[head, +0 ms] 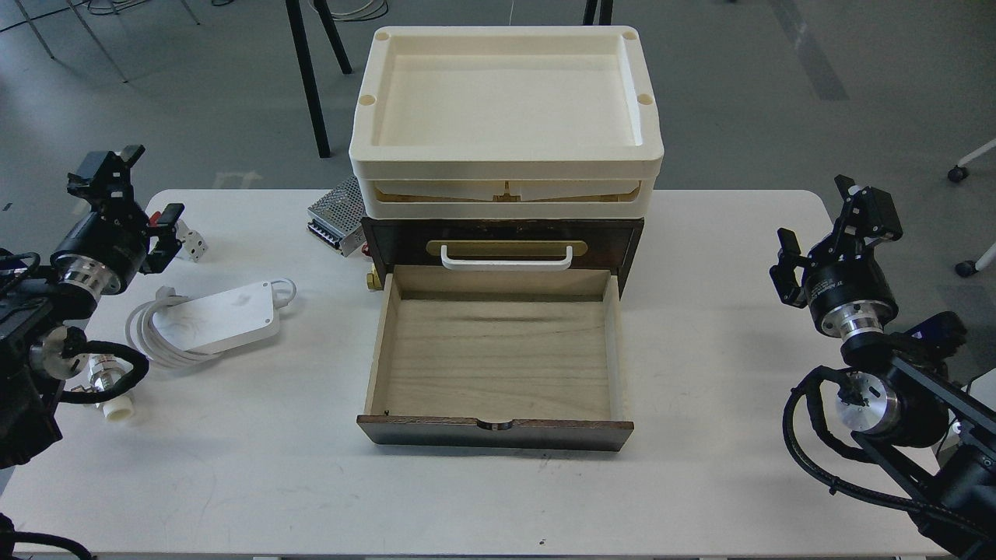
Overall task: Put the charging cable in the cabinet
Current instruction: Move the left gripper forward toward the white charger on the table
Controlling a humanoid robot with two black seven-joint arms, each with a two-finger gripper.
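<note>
On the white tabletop [700, 373], as seen from the head view:

- Cabinet [615, 241] — dark brown wood, standing at the middle rear of the tabletop. Its upper drawer front is closed and carries a white handle [506, 260] on a brass plate.
- Lower drawer [498, 358] — pulled fully forward toward the viewer, pale wood inside, nothing lying in it. A dark front panel with a small notch at its centre faces the near edge.
- Cream trays [506, 101] — two, stacked on top of the cabinet; the upper one is open to view and bare.
- Charging cable [218, 315] — flat white rounded brick lying on the tabletop left of the open drawer and well apart from it. Its thick white cord is coiled around the left end, with a small loop showing at the right end. Nothing holds it.
- Perforated metal power supply [336, 211] — at the rear, just beside the cabinet's left side.
- Small white block [191, 243] — near the far left edge, close to the left claw.
- Left claw [140, 198] — raised at the far left, above and behind the cable, fingers spread apart, gripping nothing.
- Right claw [817, 214] — raised at the far right, well apart from the cabinet, fingers spread apart, gripping nothing.
</note>
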